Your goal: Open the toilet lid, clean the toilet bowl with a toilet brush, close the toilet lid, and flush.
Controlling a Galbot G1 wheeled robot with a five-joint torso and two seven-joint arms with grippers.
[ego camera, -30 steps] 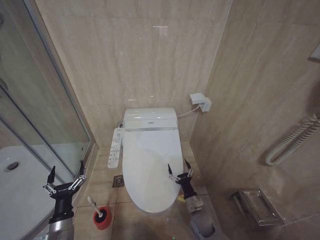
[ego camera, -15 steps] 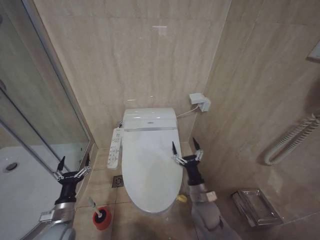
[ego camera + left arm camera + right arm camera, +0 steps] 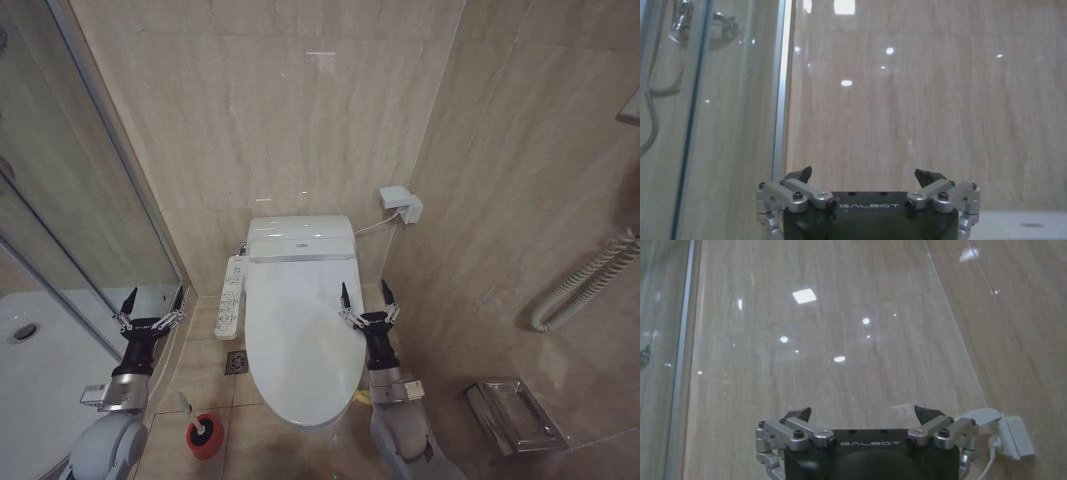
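Beside the shut toilet lid [image 3: 300, 330], the right gripper [image 3: 365, 298] and left gripper [image 3: 152, 305] spread fingers wide.

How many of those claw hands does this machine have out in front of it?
2, both open. The left gripper is raised by the shower glass; the right gripper is raised beside the closed toilet lid.

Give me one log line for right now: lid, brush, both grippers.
toilet lid: closed | toilet brush: in red holder | left gripper: open, raised by shower glass | right gripper: open, at lid's right edge
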